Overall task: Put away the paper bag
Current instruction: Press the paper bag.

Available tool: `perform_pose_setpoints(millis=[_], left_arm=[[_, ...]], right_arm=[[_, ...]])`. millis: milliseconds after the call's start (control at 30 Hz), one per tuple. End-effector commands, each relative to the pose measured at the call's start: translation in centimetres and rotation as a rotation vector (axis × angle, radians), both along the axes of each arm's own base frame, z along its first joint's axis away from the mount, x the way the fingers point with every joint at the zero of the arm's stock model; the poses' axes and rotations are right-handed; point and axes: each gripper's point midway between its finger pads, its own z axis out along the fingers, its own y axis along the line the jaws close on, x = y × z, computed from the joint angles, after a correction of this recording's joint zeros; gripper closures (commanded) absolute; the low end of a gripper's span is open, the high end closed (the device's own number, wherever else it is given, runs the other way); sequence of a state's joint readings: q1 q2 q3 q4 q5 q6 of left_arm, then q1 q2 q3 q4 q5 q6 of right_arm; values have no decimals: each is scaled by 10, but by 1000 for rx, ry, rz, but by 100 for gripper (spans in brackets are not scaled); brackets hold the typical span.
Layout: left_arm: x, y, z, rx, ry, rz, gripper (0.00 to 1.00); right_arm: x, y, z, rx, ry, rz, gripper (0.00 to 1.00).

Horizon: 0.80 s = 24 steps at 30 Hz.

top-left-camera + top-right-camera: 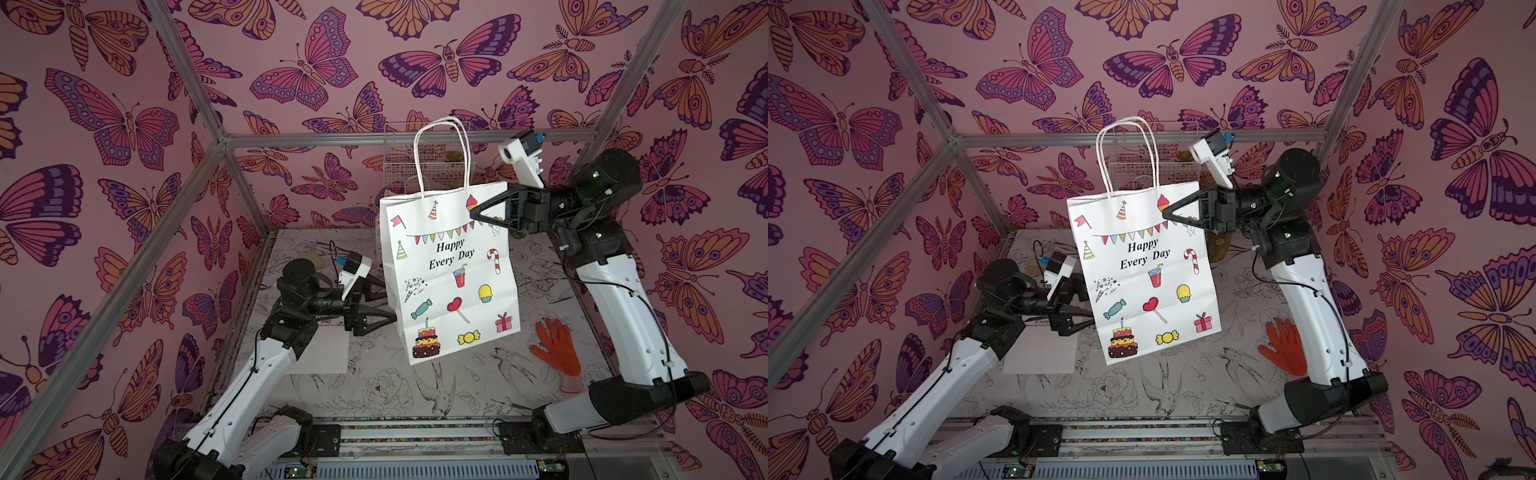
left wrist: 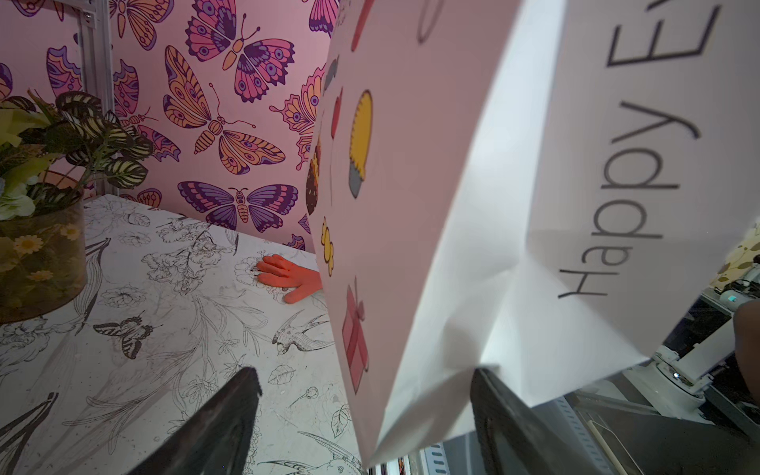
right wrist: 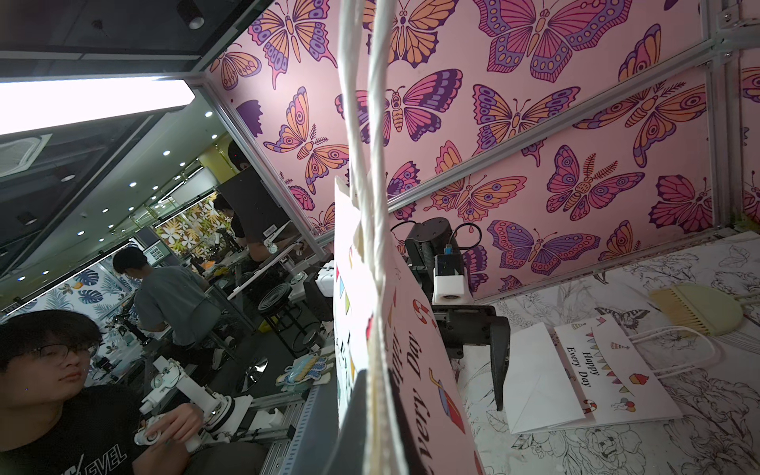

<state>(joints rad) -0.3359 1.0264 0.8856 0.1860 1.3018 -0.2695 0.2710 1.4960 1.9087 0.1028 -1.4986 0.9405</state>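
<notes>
Your right pincer (image 1: 473,214) is pinched tight on the top right corner of the paper bag (image 1: 453,282). The bag hangs from that grip clear of the worktop (image 1: 415,386), slightly tilted, with its printed "Happy Every Day" face turned toward both top views. The two cord handles (image 1: 442,153) stand up above the bag's mouth, in front of a wire basket (image 1: 397,166) on the back wall. Your left pincer (image 1: 388,302) is spread wide at the bag's lower left edge and holds nothing. In the left wrist view the bag's bottom corner sits between the two fingers (image 2: 222,419), close against one of them, though you cannot tell whether it touches. An orange glove (image 1: 555,347) lies flat on the worktop near the right arm, just past the bag's lower right corner. A second, folded bag (image 3: 612,370) with the same print lies flat under the left arm, and a small brush (image 3: 695,308) sits just beside its handles. A potted plant (image 2: 41,246) stands on the worktop behind the hanging bag.
</notes>
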Motion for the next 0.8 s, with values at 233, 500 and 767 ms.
perform_pose_setpoints(millis=[233,500,767], left_arm=[[4,-3,14,-15,-43,30,17],[14,-7,12,-11,-25,57,17],[11,-5,8,-4,-20,51,17]], right_arm=[[1,5,-1,18,-3,-13,100],[-3,10,-10,12,17,6,100],[-19,4,2,13,-20,25,100]])
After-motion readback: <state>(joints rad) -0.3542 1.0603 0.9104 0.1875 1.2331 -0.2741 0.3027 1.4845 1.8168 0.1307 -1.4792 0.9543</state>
